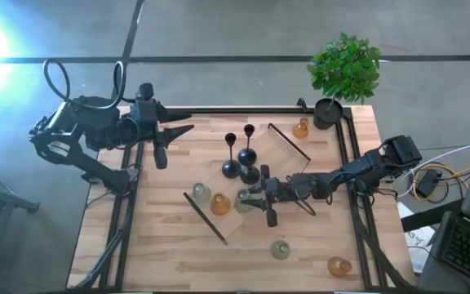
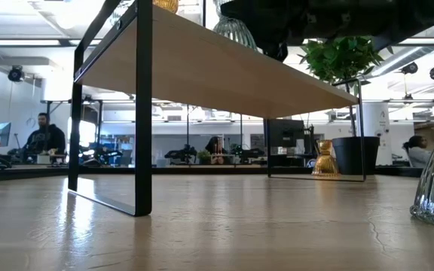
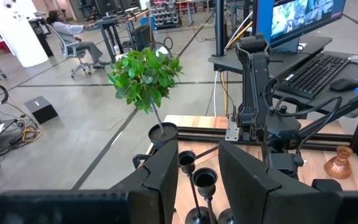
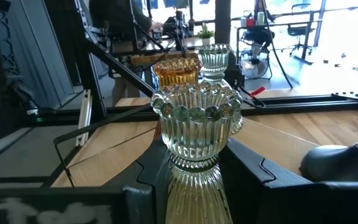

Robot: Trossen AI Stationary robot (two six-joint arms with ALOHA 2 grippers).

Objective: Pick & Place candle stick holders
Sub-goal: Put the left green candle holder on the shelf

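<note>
On the wooden table point(image 1: 170, 245) stands a low shelf point(image 1: 255, 175). The right gripper point(image 1: 255, 198) apparently clasps a pale green holder point(image 4: 196, 124) above it; it should lower squarely beside the amber holder point(image 1: 220, 204). The left gripper point(image 1: 170, 140) waits unclenched, empty.

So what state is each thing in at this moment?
Left pincer: open, empty, over the table's left side.
Right pincer: shut on the pale glass holder.
Pale glass holder: upright, gripped.
Black holders: three, upright on the shelf.
Amber holder: upright on the table, beside the plant pot.
</note>
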